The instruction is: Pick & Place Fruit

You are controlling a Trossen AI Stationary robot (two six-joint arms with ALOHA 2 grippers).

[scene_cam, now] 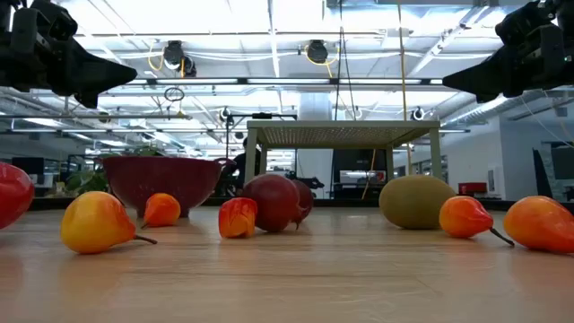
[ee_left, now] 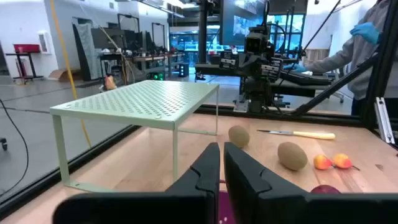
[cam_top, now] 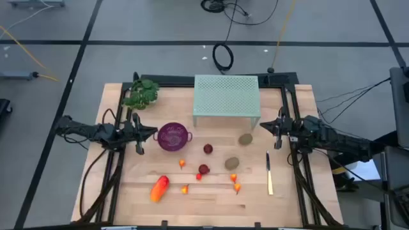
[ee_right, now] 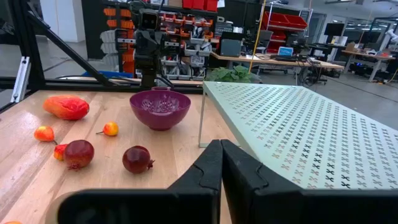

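Both arms wait at the table's (cam_top: 128, 191) sides — the left hand (cam_top: 151, 133) just beside the purple bowl (cam_top: 173, 136), the right hand (cam_top: 266, 126) near the green rack (cam_top: 227, 96) — each with fingers closed on nothing. The fruit lies loose on the wood: the long orange-red piece (cam_top: 159, 188) at the front left, two dark red balls (cam_top: 208, 149) (cam_top: 204, 169) mid-table, two brownish-green ovals (cam_top: 245, 138) (cam_top: 231, 163) to their right, tiny orange bits (cam_top: 237, 187) scattered between.

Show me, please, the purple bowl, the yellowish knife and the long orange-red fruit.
purple bowl (cam_top: 173, 136): high view, on its perforated inside.
yellowish knife (cam_top: 270, 183): high view, on its pale handle.
long orange-red fruit (cam_top: 159, 188): high view, on its middle.
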